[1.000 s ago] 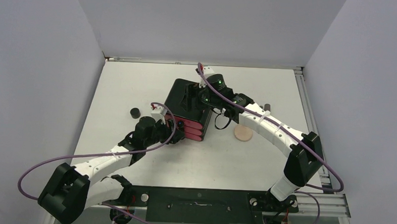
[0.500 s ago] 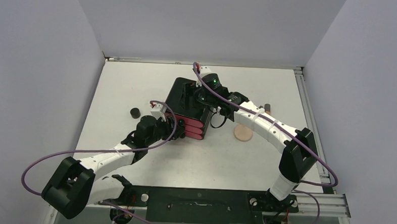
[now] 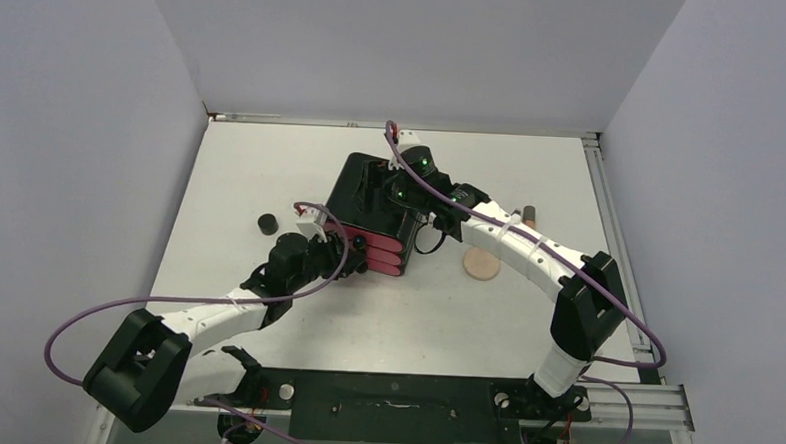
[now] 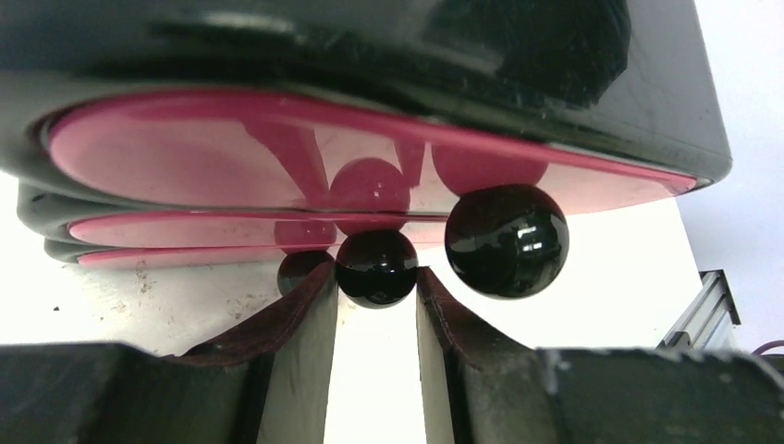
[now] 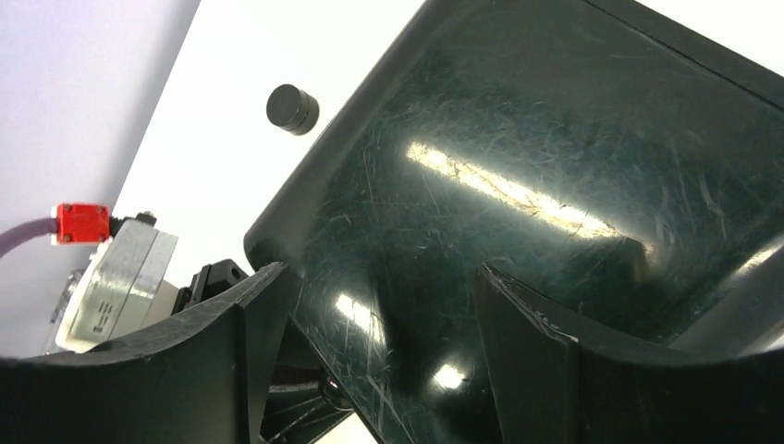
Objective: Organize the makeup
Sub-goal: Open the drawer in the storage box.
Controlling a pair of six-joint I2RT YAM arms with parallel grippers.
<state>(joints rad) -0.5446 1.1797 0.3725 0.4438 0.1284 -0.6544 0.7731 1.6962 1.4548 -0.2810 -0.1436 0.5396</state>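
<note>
A black cabinet with pink drawers stands mid-table. My left gripper is at the drawer fronts, and its fingertips touch both sides of a round black drawer knob. A larger knob sits just to the right. My right gripper rests open on the cabinet's glossy top, one finger past its corner. Of the makeup, a small black jar lies left of the cabinet. A peach disc and a tan tube lie to its right.
The right wrist view also shows the black jar and the left arm's wrist beside the cabinet corner. Grey walls close in the table at the left, back and right. A metal rail runs along the right edge.
The left jaws have narrowed onto the middle drawer knob and the left arm has crept forward. The right gripper has shifted slightly left over the cabinet top.
</note>
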